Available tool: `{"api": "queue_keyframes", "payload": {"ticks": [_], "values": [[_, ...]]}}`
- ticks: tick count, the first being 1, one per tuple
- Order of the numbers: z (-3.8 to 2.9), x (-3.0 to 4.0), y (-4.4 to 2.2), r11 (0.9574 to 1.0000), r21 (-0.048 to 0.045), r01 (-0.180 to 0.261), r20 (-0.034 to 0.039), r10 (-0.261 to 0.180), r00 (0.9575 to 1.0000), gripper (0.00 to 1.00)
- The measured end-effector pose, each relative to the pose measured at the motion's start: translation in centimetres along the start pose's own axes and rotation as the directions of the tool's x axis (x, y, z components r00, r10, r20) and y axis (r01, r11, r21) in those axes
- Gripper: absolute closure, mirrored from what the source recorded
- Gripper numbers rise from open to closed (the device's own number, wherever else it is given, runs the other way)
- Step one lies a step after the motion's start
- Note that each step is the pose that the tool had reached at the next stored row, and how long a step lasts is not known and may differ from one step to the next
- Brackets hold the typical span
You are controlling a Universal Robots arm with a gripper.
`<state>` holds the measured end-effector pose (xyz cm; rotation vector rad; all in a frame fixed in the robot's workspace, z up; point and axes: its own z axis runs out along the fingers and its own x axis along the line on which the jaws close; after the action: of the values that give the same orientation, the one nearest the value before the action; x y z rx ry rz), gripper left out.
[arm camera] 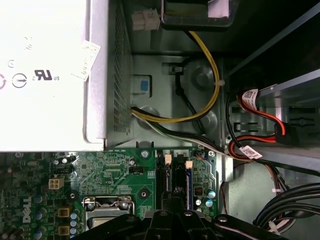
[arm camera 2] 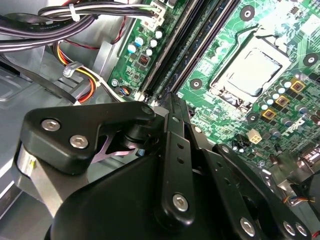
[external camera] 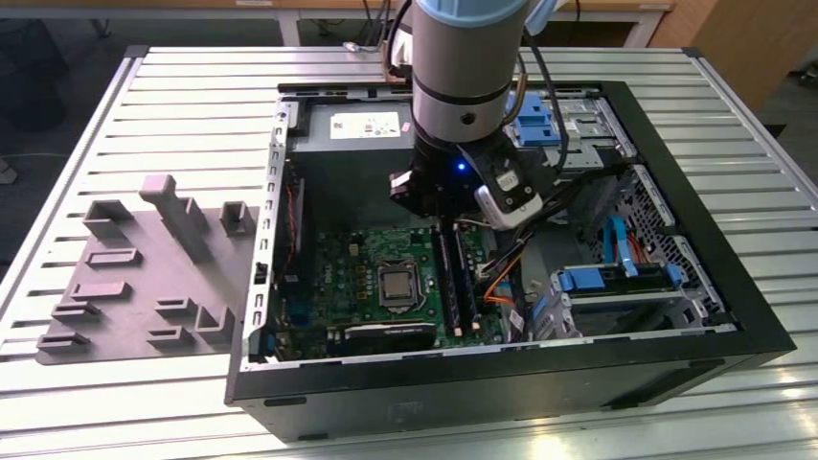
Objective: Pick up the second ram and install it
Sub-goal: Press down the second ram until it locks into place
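End effector (arm camera 2: 172, 107) hangs over the motherboard (external camera: 383, 278) slot rails (external camera: 454, 278); cannot tell its grip state.

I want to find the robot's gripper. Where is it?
In the exterior view, the gripper is inside the open computer case, over the black memory slots, to the exterior view's right of the processor socket.

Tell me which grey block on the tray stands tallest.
The narrow upright post near the tray's middle; it rises well above every other block.
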<state>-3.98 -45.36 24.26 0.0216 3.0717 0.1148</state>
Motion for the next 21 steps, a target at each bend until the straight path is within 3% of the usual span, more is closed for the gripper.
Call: {"api": "queue_keyframes", "payload": {"ticks": [21], "values": [[0.42,0.03,0.03,1.0000,0.0004,-0.004,0.0002,0.004,1.0000,0.89]]}}
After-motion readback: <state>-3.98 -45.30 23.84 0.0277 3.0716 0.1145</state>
